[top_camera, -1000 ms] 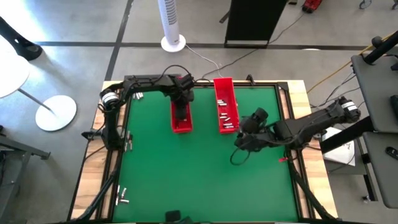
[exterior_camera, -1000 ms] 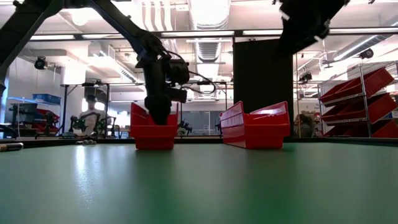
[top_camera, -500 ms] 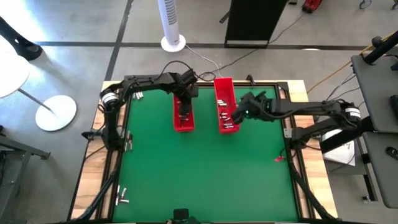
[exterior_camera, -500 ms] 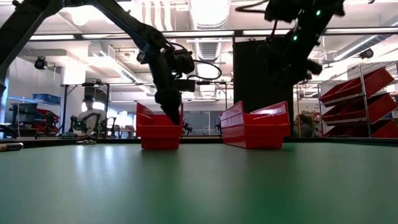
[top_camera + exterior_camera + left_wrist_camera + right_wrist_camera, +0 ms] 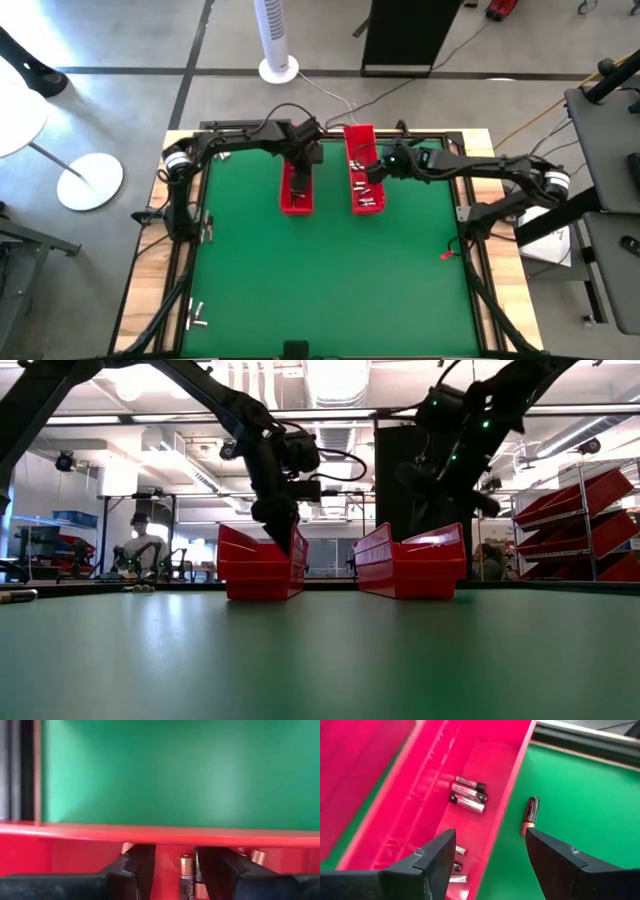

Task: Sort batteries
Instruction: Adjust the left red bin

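Two long red trays stand at the far middle of the green mat: a left tray (image 5: 296,205) and a right tray (image 5: 360,136). My left gripper (image 5: 175,870) hangs open inside the left tray. A copper-topped battery (image 5: 186,875) shows in the gap between its fingers, narrower than the gap, and other batteries (image 5: 258,856) lie on the tray floor. My right gripper (image 5: 490,840) is open over the right tray (image 5: 510,785), above several silvery batteries (image 5: 468,795). One dark battery (image 5: 532,813) lies on the mat beside that tray.
Loose batteries lie on the mat at the near left (image 5: 197,318) and far left (image 5: 222,153). A white fan (image 5: 277,40) and a black cabinet (image 5: 405,35) stand beyond the far edge. The mat's near half (image 5: 320,290) is otherwise bare.
My right gripper has swung from the mat's right side toward the far edge, sinking and rolling, and now hangs over the right tray. My left gripper has moved a little inside the left tray. That tray has shifted a little toward the right and turned slightly.
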### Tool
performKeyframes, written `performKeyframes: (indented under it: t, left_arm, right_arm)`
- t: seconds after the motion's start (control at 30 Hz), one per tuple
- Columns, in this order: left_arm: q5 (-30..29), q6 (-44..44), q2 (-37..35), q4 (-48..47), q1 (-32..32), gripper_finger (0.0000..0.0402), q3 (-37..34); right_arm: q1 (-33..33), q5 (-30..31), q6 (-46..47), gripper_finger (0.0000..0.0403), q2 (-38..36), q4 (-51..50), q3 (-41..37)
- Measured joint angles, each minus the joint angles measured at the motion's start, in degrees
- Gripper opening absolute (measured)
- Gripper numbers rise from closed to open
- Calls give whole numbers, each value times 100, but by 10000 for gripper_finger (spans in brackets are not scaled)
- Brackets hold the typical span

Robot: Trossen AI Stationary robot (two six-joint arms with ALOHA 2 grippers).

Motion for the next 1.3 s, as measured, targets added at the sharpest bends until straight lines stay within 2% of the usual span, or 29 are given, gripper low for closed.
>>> performKeyframes:
  t: [0.23, 0.5, 0.83, 1.03, 1.3]
  left_arm:
    - [-34, -410, -2, 45, 152, 126, 211]
    - [-41, -495, -2, -46, 150, 126, 294]
    - [-332, -464, -62, -296, 167, 126, 338]
    - [-308, -470, -293, -324, 162, 126, 476]
    - [25, -719, -842, -511, 122, 126, 506]
  right_arm:
    - [16, -143, 106, 237, 330, -26, 0]
    - [157, -521, 95, 237, -24, -798, 0]
    - [751, -955, 430, 227, -147, -926, -4]
    - [984, -958, 626, 226, -142, -1034, -9]
    - [1046, -960, 668, 226, -144, -840, -9]
